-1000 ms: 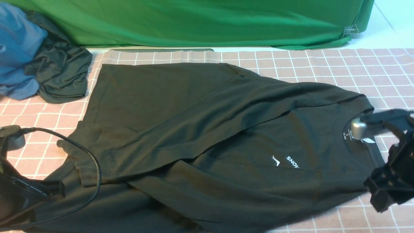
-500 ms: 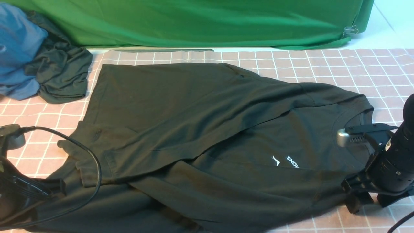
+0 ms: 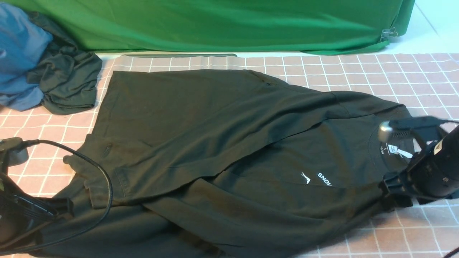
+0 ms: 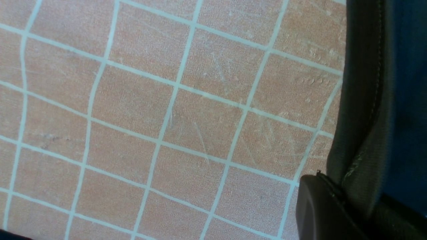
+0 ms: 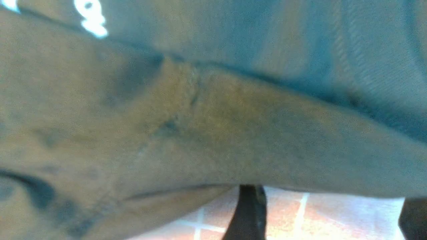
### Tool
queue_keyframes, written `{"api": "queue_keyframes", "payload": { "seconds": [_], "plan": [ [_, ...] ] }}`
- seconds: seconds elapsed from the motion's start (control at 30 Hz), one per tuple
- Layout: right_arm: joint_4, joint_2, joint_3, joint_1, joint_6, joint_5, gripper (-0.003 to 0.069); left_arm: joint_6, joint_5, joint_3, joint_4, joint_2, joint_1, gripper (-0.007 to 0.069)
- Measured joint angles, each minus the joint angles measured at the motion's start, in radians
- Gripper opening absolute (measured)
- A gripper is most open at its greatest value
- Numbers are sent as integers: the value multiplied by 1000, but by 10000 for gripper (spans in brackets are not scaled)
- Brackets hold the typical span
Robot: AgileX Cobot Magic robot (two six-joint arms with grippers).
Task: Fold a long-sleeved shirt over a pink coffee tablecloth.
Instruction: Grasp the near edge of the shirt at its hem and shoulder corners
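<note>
While right fingers point(image 5: 246, 213) gape beside the long-sleeved shirt point(image 3: 215, 125), left fingers point(image 4: 320, 210) sit together, perhaps pinching its hem.

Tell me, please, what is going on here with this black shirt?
A two-armed robot is folding the long-sleeved shirt, which lies partly folded on the pink tablecloth. The left tool is shut, apparently pinching the hem. The right tool is open at the shoulder edge beside the collar, gripping nothing.
</note>
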State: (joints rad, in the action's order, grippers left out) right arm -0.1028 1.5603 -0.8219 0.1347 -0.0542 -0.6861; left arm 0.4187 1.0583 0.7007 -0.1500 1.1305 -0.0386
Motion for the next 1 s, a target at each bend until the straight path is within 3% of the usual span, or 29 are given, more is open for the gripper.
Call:
{"api": "queue_keyframes", "payload": {
  "seconds": [0.23, 0.47, 0.83, 0.9, 0.97, 1.0],
  "plan": [
    [-4, 38, 0, 0, -24, 20, 592, 0, -8, 0, 11, 0, 0, 48],
    [-8, 56, 1, 0, -24, -79, 592, 0, -8, 0, 16, 0, 0, 48],
    [-9, 104, -1, 0, -17, 56, 590, -5, -13, 0, 19, 0, 0, 48],
    [-9, 104, -1, 0, -27, 58, 569, -5, -14, 0, 22, 0, 0, 48],
    [-5, 104, -1, 0, -41, 69, 490, -5, -16, 0, 24, 0, 0, 48],
    [-4, 104, -1, 0, -51, 80, 411, -5, -16, 0, 25, 0, 0, 48]
  ]
}}
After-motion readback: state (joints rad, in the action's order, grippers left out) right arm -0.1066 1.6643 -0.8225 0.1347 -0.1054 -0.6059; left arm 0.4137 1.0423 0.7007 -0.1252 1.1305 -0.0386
